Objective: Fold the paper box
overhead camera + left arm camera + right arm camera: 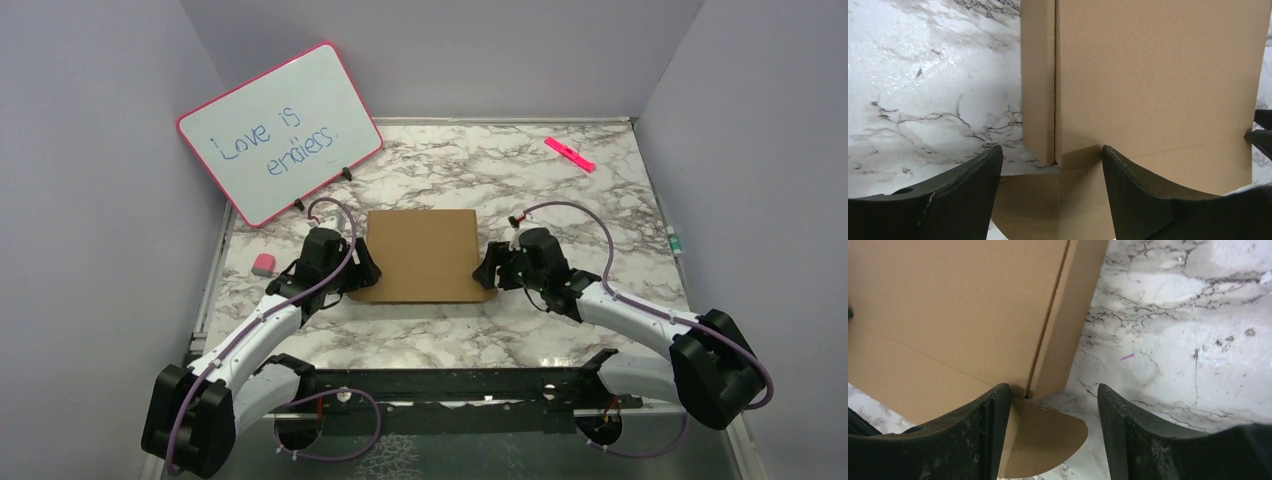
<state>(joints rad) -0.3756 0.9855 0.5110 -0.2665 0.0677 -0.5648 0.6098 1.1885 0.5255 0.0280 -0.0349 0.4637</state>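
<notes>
Overhead, paper box near corners hidden under left gripper, right gripper.

We are seeing a plain brown paper box on a grey-veined white table. Pink is framing the ten-o'clock whiteboard.

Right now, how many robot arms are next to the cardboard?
2. The left arm is at the paper box's left edge, the right arm at its right edge. No others show.
</notes>
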